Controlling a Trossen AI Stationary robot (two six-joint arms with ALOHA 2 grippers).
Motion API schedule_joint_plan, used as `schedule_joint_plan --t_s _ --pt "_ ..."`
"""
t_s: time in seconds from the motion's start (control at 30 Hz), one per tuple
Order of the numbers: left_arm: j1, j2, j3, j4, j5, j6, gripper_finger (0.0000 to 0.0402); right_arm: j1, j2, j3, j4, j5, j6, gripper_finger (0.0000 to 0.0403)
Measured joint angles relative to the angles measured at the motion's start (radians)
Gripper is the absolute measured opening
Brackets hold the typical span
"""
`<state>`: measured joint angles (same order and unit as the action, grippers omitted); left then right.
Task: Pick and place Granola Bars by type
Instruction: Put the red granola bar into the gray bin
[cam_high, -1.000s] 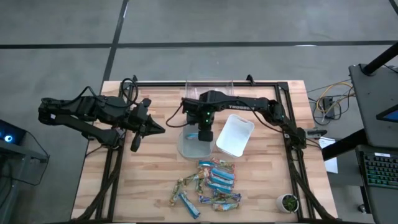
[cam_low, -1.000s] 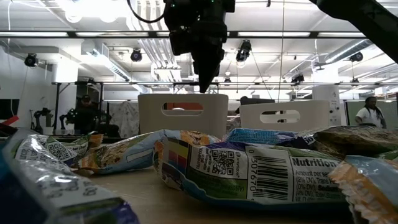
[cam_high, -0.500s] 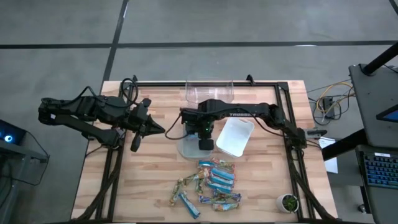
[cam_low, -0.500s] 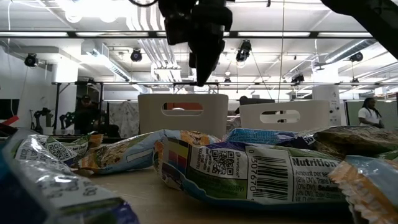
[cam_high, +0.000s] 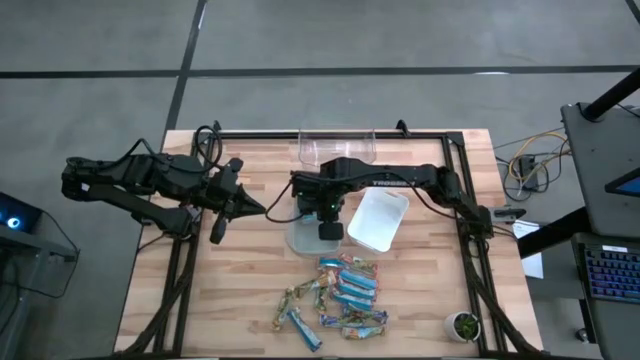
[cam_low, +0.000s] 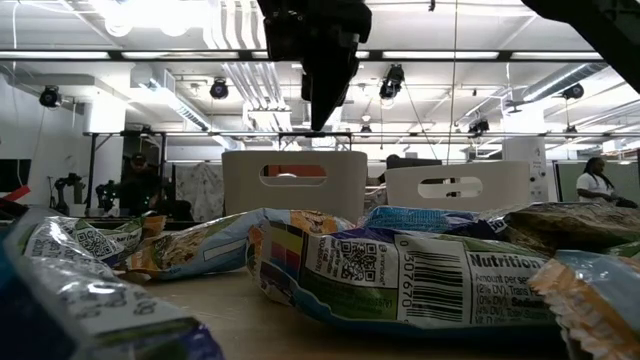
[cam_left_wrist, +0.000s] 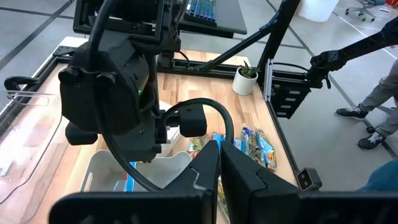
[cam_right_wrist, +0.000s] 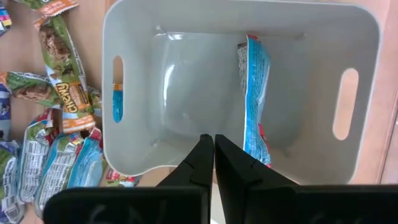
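While the right gripper (cam_right_wrist: 208, 142) hangs with its fingers (cam_right_wrist: 198, 163) pressed together and nothing between them, it sits directly over the grey bin (cam_right_wrist: 134, 37), pointing straight down into it. One blue bar (cam_right_wrist: 254, 93) lies inside that bin, along one side of its floor. From above, the right gripper (cam_high: 329, 228) shows over the grey bin (cam_high: 298, 238) in the middle of the table (cam_high: 250, 280), and the white bin (cam_high: 378, 218) sits just beside it on the right, tilted a little. A clear bin (cam_high: 336, 145) stands at the far edge of the table, behind the right arm.

Over to the left gripper (cam_high: 216, 235), parked near the table's left side, well apart from the bins; its fingers (cam_left_wrist: 239, 171) are shut tight as well, holding nothing, and they aim across at the right arm.

Now the Granola Bars (cam_high: 340, 295): the pile lies loose on the wood at the near side of the table, in front of the two bins, blue wrappers mixed with green and tan ones. In the low view the wrappers (cam_low: 400, 270) fill the foreground, barcodes and nutrition panels showing, with the grey bin (cam_low: 293, 185) and white bin (cam_low: 455, 188) standing behind them and the right gripper (cam_low: 318, 115) hanging above the grey one. A small potted plant (cam_high: 464, 325) sits at the table's near right corner.
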<state>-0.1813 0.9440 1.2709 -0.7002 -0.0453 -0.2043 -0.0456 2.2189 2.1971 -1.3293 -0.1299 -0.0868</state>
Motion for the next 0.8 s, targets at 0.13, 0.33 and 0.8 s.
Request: schedule_joint_plan --t_s 0.13,0.33,0.8 --pt "0.0 0.0 0.0 0.0 0.0 0.0 0.0 0.0 0.0 0.0 0.001 0.0 -0.002 0.0009" --pt "0.0 0.0 0.0 0.0 0.0 0.0 0.0 -0.003 0.0 -0.009 0.001 -0.001 -0.01 0.0052" --pt "0.0 0.0 0.0 0.0 0.0 -0.001 0.0 -0.011 0.008 -0.135 0.084 0.104 -0.06 0.0207"
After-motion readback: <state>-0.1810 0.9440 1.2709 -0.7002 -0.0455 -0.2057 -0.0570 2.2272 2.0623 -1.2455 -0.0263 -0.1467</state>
